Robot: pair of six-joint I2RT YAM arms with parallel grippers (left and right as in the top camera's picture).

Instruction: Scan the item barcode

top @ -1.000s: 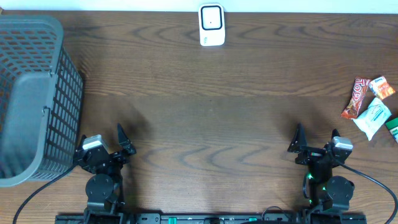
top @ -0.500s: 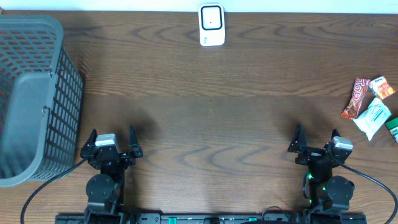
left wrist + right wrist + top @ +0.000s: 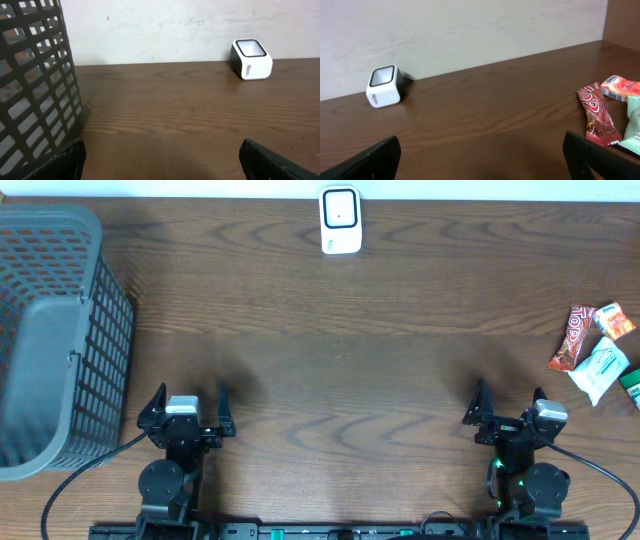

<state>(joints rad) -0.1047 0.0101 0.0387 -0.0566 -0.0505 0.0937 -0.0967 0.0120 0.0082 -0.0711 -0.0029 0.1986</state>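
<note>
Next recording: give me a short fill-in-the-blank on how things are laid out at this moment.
1. The grey basket stands on the robot's ___ side.
2. The snack packets lie on the robot's ___ side.
3. The left gripper and right gripper hold nothing, their jaws ___.
Missing words: left; right; open.

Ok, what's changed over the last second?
The left gripper swivelled and shifted slightly right, away from the basket, and now points straight ahead, open and empty. The right gripper, barcode scanner and snack packets stayed put.
</note>
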